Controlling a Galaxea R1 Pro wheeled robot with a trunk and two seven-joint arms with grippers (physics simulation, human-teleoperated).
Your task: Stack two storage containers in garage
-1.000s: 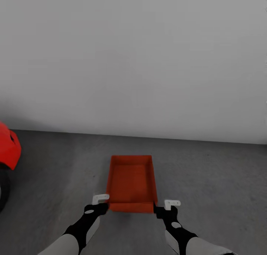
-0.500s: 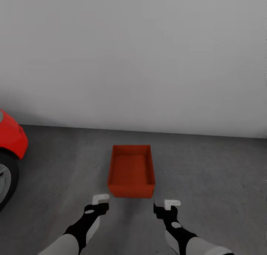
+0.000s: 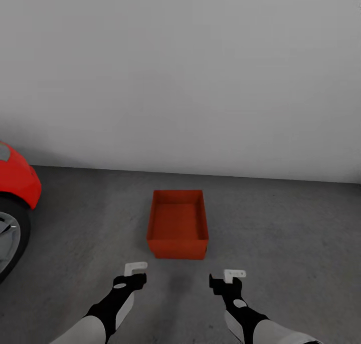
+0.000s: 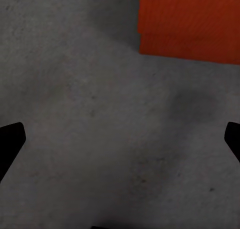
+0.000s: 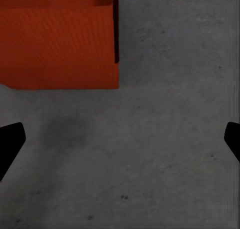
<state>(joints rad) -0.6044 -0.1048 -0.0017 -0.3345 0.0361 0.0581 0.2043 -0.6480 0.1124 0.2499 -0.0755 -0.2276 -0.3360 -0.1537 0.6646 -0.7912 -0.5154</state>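
Observation:
A red-orange storage container (image 3: 178, 224) stands lidless and upright on the grey concrete floor (image 3: 281, 244) of the garage, close to the white wall. My left gripper (image 3: 134, 276) and right gripper (image 3: 225, 279) hover open on its near side, a short gap away from its front corners. In the left wrist view, the container's corner (image 4: 190, 24) lies beyond the open left gripper (image 4: 120, 139). Seen from the right wrist, the container (image 5: 57, 44) also lies beyond the open right gripper (image 5: 120, 139), which has bare concrete between its fingers.
A glossy red car (image 3: 15, 184) with its front wheel (image 3: 7, 239) stands at the far left. A plain white wall (image 3: 180, 83) closes the space behind the container. Open concrete stretches to the right.
A second ago both grippers stood at the container's near corners. Now the container sits farther off on the floor. The whole view has drawn back, and more of the car shows.

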